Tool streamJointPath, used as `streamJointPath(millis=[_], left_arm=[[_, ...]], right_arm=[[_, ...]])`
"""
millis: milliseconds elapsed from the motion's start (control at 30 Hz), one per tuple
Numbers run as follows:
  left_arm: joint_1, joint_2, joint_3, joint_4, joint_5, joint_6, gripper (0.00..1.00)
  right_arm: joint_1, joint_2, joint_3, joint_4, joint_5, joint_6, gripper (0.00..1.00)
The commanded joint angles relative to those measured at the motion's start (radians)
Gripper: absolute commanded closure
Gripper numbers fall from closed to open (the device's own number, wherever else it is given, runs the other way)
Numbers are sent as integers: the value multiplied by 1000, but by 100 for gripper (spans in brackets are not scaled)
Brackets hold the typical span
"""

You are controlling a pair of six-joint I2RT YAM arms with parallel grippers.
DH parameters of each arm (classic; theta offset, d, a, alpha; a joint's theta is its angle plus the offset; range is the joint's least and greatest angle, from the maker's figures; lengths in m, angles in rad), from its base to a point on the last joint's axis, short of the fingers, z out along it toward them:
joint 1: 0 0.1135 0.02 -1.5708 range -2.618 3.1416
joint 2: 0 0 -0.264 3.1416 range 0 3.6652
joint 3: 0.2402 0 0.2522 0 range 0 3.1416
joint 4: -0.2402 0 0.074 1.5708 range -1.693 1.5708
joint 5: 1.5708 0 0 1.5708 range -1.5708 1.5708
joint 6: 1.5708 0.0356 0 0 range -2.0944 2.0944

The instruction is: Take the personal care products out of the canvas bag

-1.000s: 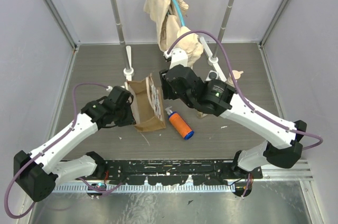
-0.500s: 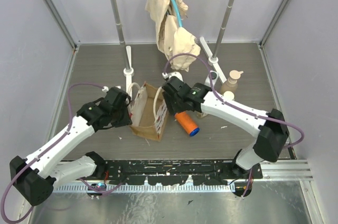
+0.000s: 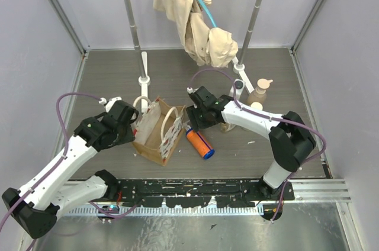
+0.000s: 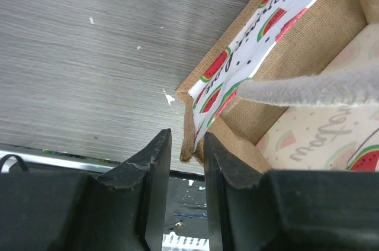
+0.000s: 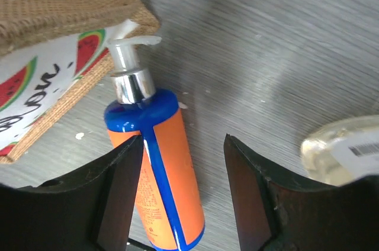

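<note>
The canvas bag stands open on the table, tan with cream handles and a white watermelon-print panel. My left gripper is slightly open around the bag's near-left top edge; the fabric sits between the fingers in the left wrist view. An orange pump bottle with blue ends lies on the table right of the bag. My right gripper hovers open over the bottle's pump end, and the bottle lies by its left finger. A peach pump bottle and a cream-lidded jar stand at the right.
A clothes rail with a hanging beige garment stands at the back, its two feet on the table. A clear container with a barcode label sits just right of my right gripper. Side walls close in the table.
The bag has been dragged left and toward the front by my left gripper. My right arm has drawn in and lowered over the orange bottle. The hanging garment has swung.
</note>
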State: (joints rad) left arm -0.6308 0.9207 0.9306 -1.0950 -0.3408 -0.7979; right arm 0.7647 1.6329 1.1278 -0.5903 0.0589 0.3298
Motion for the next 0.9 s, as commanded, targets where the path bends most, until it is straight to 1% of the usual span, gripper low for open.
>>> streamJointPath(millis=[0,100,200,367,600,767,867], left_arm=[[15,-21,48,-88,-105,-21,64],[24,-39,51,-104,-130,-21,62],[29,-46,48,-97,-132,-15,60],[32,-45,51,-96,-124,-16,60],[37,-86,70,-135,-162,-21,58],[40,-102,77,-145,-174,-15,56],[42,-102,77,-149,-177,-15,56]], right_arm=[[7,20,26,75,-86,-15,37],[9,13,25,79,-126,-7,37],[40,27,33,66,-132,-11,37],[98,97,53,43,-105,-11,37],[178,194,114,2,-27,-7,37],[192,238,153,-39,14,-14,37],[194,260,159,-50,19,-16,34]])
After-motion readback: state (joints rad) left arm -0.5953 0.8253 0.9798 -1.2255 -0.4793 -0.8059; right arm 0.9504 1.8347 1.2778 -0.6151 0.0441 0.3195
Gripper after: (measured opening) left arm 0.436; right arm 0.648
